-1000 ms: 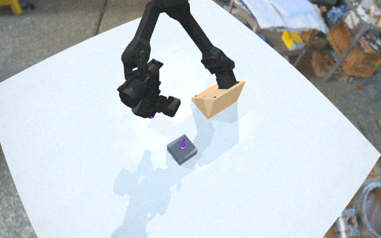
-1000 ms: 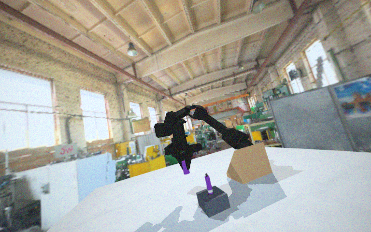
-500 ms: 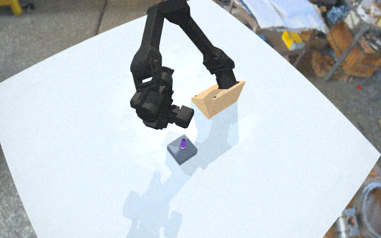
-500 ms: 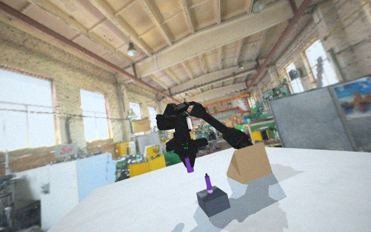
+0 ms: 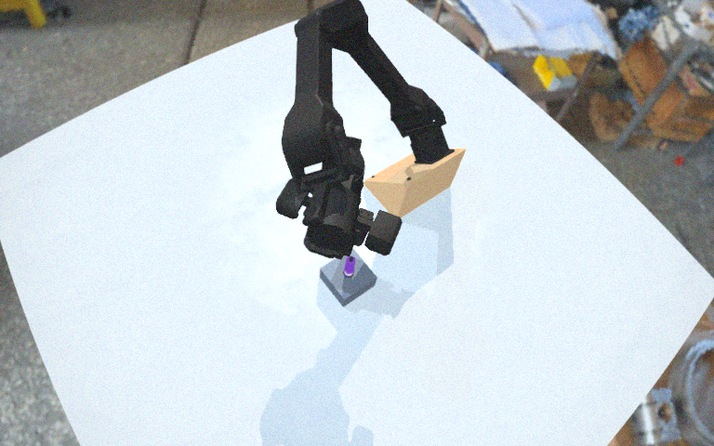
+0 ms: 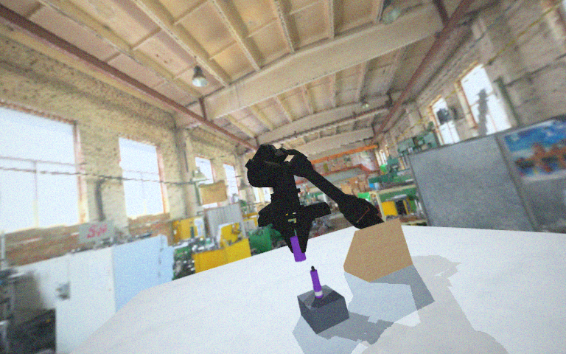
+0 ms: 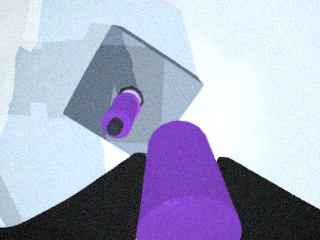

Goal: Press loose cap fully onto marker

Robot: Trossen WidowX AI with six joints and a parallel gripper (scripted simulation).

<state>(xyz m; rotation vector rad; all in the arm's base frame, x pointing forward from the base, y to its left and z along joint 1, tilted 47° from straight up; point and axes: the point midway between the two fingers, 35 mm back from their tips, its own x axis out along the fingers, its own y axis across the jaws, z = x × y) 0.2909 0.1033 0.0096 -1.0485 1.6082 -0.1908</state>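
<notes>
The purple marker (image 5: pixel 350 266) (image 6: pixel 315 282) (image 7: pixel 123 111) stands upright in the dark grey holder block (image 5: pixel 343 294) (image 6: pixel 323 316) (image 7: pixel 175 80), its black tip bare and pointing up. My gripper (image 6: pixel 298 245) (image 7: pixel 181 166) is shut on the purple cap (image 6: pixel 297 248) (image 7: pixel 185 180). In the exterior view the cap hangs above the marker's tip and a little to its left, slightly tilted, with a gap between them. In the wrist view the marker's tip is left of the cap. In the top view the arm hides the cap and the fingertips.
The arm's tan wedge-shaped base (image 5: pixel 429 184) (image 6: pixel 377 252) stands on the white table (image 5: pixel 184 315) (image 6: pixel 250 308), behind and to the right of the holder block. Shadows of the arm fall around the block.
</notes>
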